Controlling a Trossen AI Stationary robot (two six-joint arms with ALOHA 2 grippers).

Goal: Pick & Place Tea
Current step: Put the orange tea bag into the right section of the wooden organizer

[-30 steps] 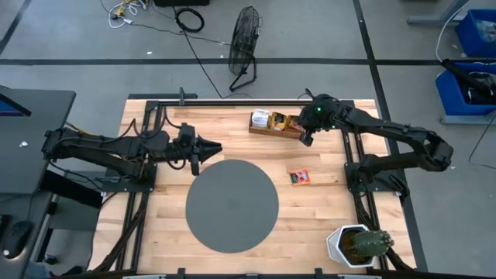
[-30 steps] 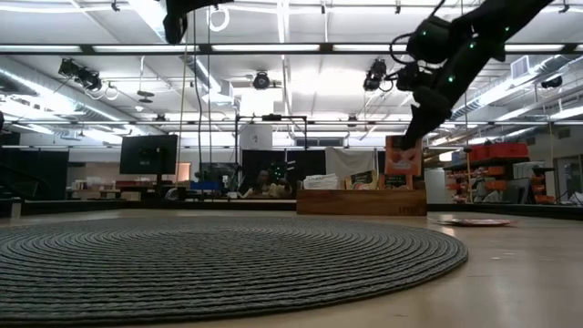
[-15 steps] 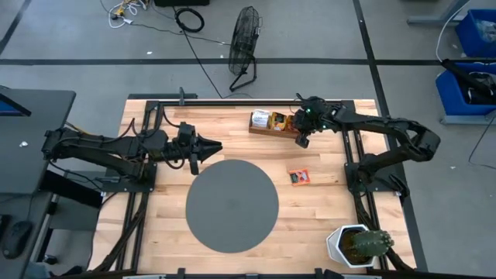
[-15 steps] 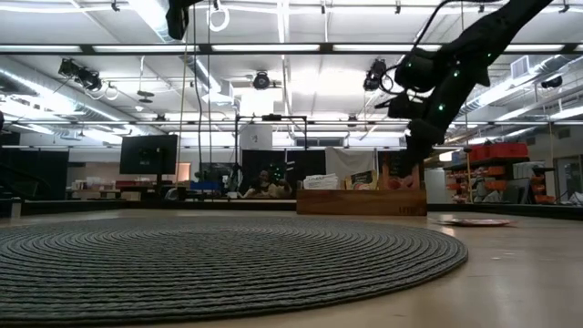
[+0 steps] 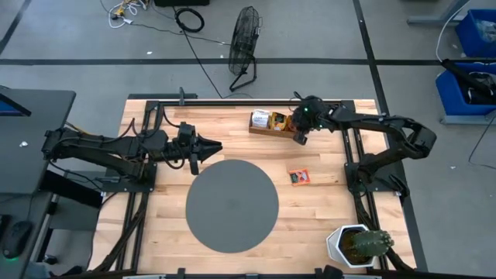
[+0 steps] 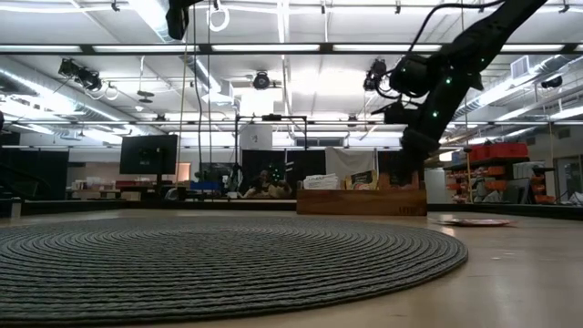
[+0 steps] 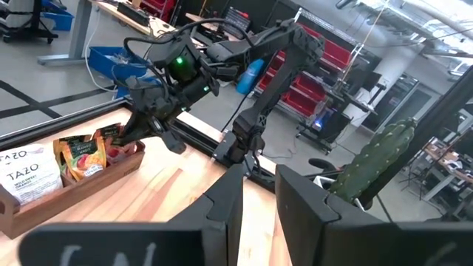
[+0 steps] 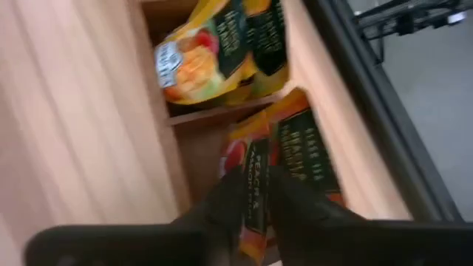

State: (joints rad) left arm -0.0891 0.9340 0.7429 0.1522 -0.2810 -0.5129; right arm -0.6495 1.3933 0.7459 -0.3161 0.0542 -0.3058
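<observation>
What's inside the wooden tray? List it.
The wooden tray holds upright tea packets: white Tazo, yellow-orange, orange-red. The right pincer reaches into its end compartment, covering what lies beneath it.

pale wooden table point(image 5: 318, 225), smooth grain; grey disc point(image 5: 232, 204), matt, ribbed like woven cord; my right gripper point(image 8: 257, 193), matt black plastic, over glossy foil tea packets point(image 8: 284, 159) in a raw wooden tray point(image 5: 271, 130).
</observation>
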